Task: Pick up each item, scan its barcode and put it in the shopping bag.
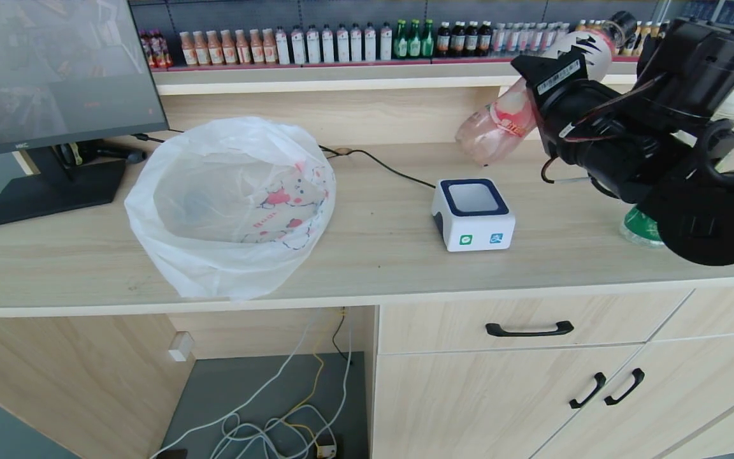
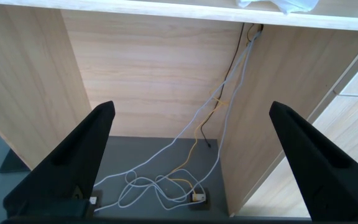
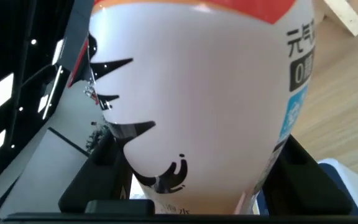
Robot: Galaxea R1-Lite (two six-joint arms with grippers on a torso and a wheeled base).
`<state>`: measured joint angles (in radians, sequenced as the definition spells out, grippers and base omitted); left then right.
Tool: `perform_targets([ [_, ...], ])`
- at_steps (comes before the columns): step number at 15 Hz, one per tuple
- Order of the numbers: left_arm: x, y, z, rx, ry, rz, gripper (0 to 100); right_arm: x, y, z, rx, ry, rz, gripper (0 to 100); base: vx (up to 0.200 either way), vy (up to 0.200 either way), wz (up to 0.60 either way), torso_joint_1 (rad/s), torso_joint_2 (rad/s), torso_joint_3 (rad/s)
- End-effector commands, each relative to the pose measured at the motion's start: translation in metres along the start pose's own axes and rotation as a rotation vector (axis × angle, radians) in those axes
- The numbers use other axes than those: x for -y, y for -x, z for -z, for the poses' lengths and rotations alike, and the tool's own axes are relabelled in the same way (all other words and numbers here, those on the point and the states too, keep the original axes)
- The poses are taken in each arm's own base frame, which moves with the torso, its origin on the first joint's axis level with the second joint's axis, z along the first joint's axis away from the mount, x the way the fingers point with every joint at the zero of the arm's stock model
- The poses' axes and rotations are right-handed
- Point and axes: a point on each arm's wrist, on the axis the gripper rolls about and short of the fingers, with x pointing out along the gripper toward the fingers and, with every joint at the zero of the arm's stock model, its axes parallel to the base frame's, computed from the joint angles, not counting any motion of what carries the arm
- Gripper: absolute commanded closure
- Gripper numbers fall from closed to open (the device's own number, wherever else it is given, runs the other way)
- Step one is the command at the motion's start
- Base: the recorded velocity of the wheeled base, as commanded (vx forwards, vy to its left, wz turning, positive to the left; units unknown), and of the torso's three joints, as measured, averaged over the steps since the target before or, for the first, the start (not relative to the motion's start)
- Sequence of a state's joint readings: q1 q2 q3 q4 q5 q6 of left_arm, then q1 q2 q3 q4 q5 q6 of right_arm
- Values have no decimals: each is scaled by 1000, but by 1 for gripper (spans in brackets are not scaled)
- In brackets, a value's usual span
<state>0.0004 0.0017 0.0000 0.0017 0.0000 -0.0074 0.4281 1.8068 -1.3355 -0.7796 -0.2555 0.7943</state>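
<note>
My right gripper (image 1: 552, 76) is shut on a pink-and-white drink bottle (image 1: 501, 124), which it holds tilted in the air, bottom end down toward the counter. The bottle hangs behind and slightly right of the white barcode scanner (image 1: 473, 213). In the right wrist view the bottle (image 3: 204, 93) sits between the dark fingers (image 3: 104, 186). The white shopping bag (image 1: 233, 204) stands open at the left of the counter, with a pink pattern printed on it. My left gripper (image 2: 191, 165) is open and holds nothing, below the counter in front of the cable recess.
A green-labelled bottle (image 1: 638, 229) stands on the counter behind my right arm. A monitor (image 1: 48, 70) stands at the far left. The scanner's black cable (image 1: 380, 162) runs across the counter. A shelf of bottles (image 1: 341, 41) lines the back wall. Loose cables (image 2: 166, 186) lie on the floor.
</note>
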Motion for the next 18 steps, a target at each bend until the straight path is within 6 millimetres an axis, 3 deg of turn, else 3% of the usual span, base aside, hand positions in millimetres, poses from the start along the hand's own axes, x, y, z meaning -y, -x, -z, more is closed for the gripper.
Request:
perform_targets([
  [1,0,0,0,0,0,0,0,-22,18,-21,45,45,-41,100,0,0,0,0,0,0],
  [4,0,0,0,0,0,-1,0,-59,45,-23,41,207,-132,100,0,0,0,0,0,0],
  [9,0,0,0,0,-1,-1,0,-74,70,-12,62,541,-208,100,0,0,0,0,0,0],
  [12,0,0,0,0,0,-1,0,-67,80,-4,149,761,-268,100,0,0,0,0,0,0],
  [15,0,0,0,0,0,-1,0,-44,96,10,85,848,-249,100,0,0,0,0,0,0],
  [18,0,0,0,0,0,-1,0,-25,105,26,42,892,-381,100,0,0,0,0,0,0],
])
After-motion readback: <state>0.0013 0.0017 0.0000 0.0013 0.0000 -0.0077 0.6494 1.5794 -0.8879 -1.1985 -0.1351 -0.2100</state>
